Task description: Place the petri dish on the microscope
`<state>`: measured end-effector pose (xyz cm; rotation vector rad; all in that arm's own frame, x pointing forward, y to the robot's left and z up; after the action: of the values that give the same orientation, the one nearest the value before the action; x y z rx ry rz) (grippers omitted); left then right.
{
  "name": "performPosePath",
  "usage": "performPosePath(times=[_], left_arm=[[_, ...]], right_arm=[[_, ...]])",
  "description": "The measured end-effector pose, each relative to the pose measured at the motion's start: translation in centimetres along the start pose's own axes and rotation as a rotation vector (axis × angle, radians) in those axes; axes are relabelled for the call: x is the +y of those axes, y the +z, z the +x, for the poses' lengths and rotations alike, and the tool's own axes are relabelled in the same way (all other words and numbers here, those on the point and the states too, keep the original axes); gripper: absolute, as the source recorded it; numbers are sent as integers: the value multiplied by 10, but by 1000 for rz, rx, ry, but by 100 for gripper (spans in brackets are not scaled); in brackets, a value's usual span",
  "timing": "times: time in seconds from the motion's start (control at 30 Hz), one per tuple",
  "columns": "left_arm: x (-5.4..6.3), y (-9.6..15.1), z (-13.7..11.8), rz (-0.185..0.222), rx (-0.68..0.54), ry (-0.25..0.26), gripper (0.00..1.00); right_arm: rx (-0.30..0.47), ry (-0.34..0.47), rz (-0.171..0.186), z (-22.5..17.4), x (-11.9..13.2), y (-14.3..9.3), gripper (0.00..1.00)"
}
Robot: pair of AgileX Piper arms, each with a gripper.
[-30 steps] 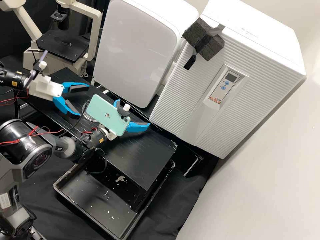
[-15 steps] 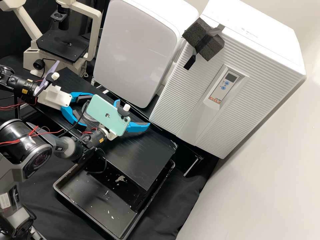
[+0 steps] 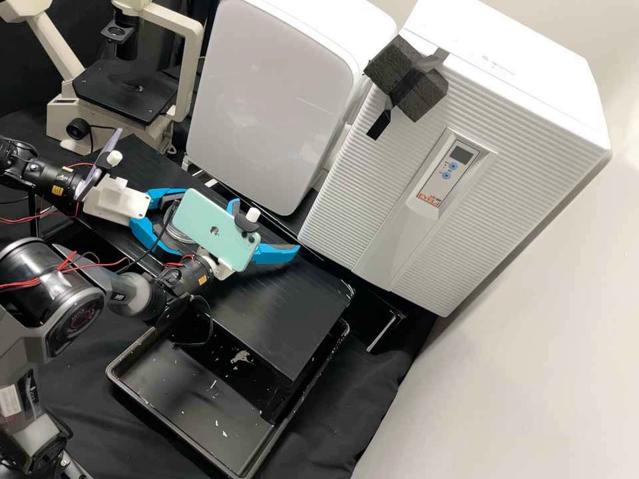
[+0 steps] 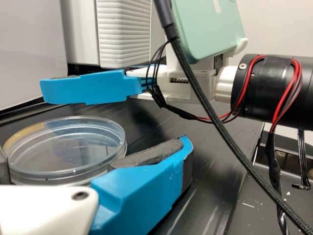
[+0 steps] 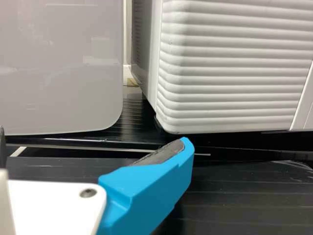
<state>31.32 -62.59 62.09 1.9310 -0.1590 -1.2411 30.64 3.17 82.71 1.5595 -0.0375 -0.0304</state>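
My left gripper [image 3: 174, 221] is low over the black bench in the high view, its open fingers on either side of the clear petri dish [image 3: 171, 231], which the teal phone partly covers. In the left wrist view the round dish [image 4: 66, 147] lies flat between the fingers of the left gripper [image 4: 93, 155], with one dark pad close by its rim; contact is unclear. My right gripper [image 3: 265, 227] stands open beyond the teal phone, and in the right wrist view the right gripper [image 5: 95, 142] has nothing between its fingers. The microscope [image 3: 125, 90] stands at the back left.
Behind the bench stand a smooth white appliance [image 3: 273, 100] and a ribbed white one [image 3: 393, 199]. A black tray [image 3: 186, 412] lies at the front. The right arm's teal phone [image 3: 216, 229] and a black cable [image 4: 210, 115] are close to the left gripper.
My left gripper has come rightward and toward the front of the bench, from the dish's left side to around it. The right arm and the dish have stayed in place.
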Motion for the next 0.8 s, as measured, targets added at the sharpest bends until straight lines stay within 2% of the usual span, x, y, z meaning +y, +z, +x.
performPosePath(times=[0.1,0.33,0.37,0.8], left_arm=[[0,0,0,8,-2,7,100],[-5,-1,0,0,-5,19,100],[-6,-1,-1,0,-3,21,0],[-12,-1,-4,-3,-6,39,0]], right_arm=[[0,0,0,0,0,0,100],[0,0,0,0,0,0,100],[0,0,0,0,0,0,100],[0,0,0,0,0,0,100]])
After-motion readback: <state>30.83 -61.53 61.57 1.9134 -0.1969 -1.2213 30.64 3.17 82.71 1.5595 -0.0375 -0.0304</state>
